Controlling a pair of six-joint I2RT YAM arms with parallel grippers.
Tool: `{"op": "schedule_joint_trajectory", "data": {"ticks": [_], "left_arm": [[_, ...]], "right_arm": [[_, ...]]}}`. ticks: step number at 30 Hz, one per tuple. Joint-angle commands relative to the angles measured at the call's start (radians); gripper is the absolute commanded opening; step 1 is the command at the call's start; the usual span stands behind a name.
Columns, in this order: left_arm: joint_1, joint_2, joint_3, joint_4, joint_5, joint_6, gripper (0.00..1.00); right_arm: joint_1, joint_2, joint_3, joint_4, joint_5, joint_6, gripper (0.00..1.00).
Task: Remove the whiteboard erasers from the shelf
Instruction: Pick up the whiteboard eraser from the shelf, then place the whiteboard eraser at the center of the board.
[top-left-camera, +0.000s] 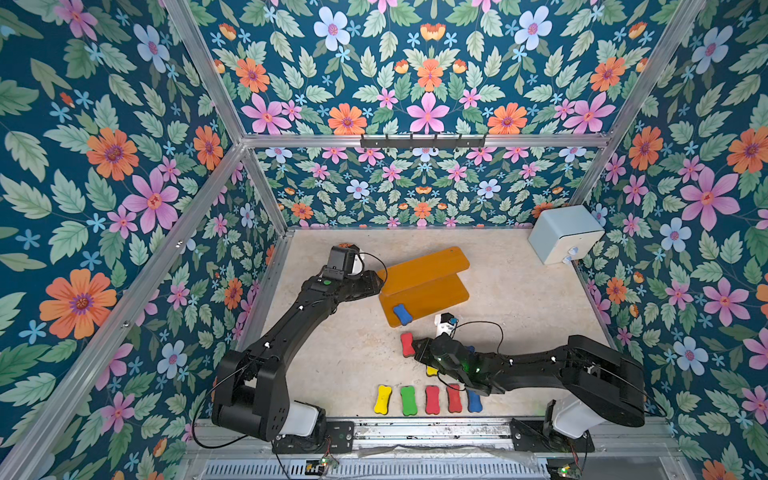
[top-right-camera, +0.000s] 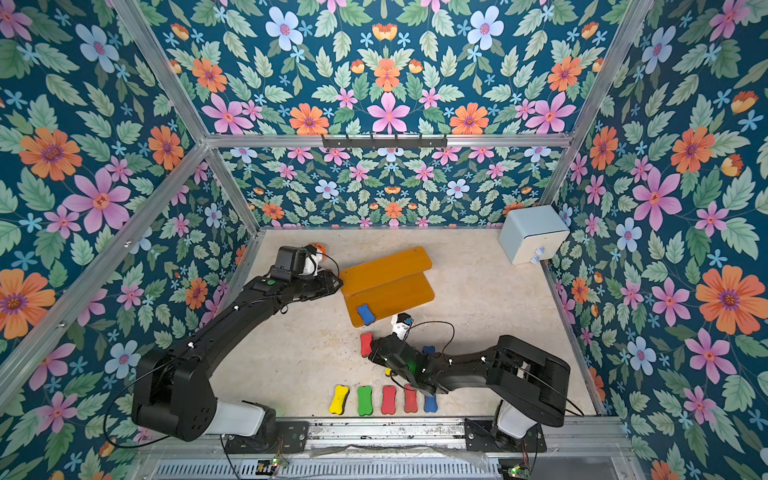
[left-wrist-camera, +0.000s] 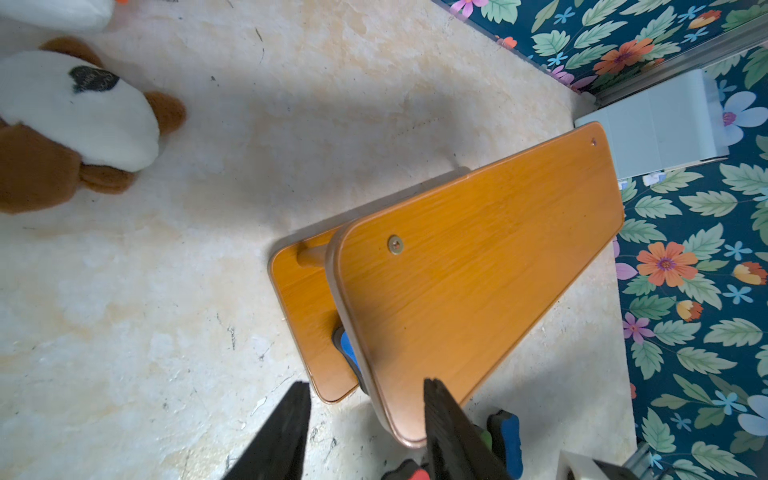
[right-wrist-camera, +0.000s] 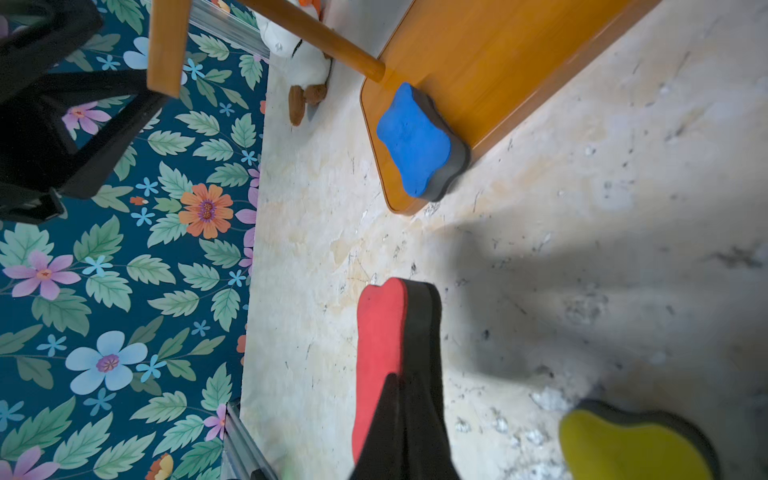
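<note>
counting pads in both top views, i make the job nearly finished. only one blue eraser (top-left-camera: 402, 313) sits on the shelf (top-left-camera: 424, 270), flat on the lower board at its near corner, close to the edge. the upper board is bare. part of the lower board is hidden under the upper one, though the right wrist view shows nothing on the stretch behind the blue eraser, as far as it reaches.

the right gripper (right-wrist-camera: 390, 386) is clamped on a red eraser (right-wrist-camera: 380, 353), held on edge, off the shelf and near its front corner. whether it touches the tabletop (top-left-camera: 332, 353) i cannot tell. i judge this one removed but not yet put down.

already on the tabletop is a row of five erasers (top-left-camera: 432, 400) along the front rail: yellow, green, red, red, blue, side by side with gaps between. a yellow eraser (right-wrist-camera: 631, 444) lies partly under the right arm, and a second blue eraser (top-right-camera: 428, 350) peeps out beyond that arm, with a green one beside it in the left wrist view. that makes ten in view; any more would be hidden by the arm.

the left gripper (left-wrist-camera: 365, 382) has its jaws part way apart at the end of the shelf nearest the left arm, with nothing pinched that i can see.

left to do, as i read it: set the red one down, then fetch the blue one.
</note>
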Motion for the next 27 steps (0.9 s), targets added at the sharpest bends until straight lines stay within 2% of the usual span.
{"op": "schedule_joint_trajectory", "data": {"ticks": [1,9,14,15,27], "left_arm": [[0.001,-0.006,-0.004,0.019,-0.015,0.008,0.5],[0.0,-0.025,-0.013,0.025,-0.009,0.008,0.5],[0.001,-0.023,-0.007,0.024,0.005,0.004,0.5],[0.001,-0.025,-0.007,0.026,0.005,0.005,0.5],[0.001,-0.021,-0.012,0.022,0.004,0.007,0.5]], "right_arm": [[0.031,0.007,0.004,-0.031,0.061,0.081,0.0],[0.094,0.115,-0.046,0.066,0.062,0.162,0.0],[0.098,0.08,-0.039,-0.009,0.131,0.15,0.0],[0.098,0.048,-0.035,-0.02,0.133,0.146,0.0],[0.098,0.061,-0.002,-0.04,0.092,0.092,0.0]]}}
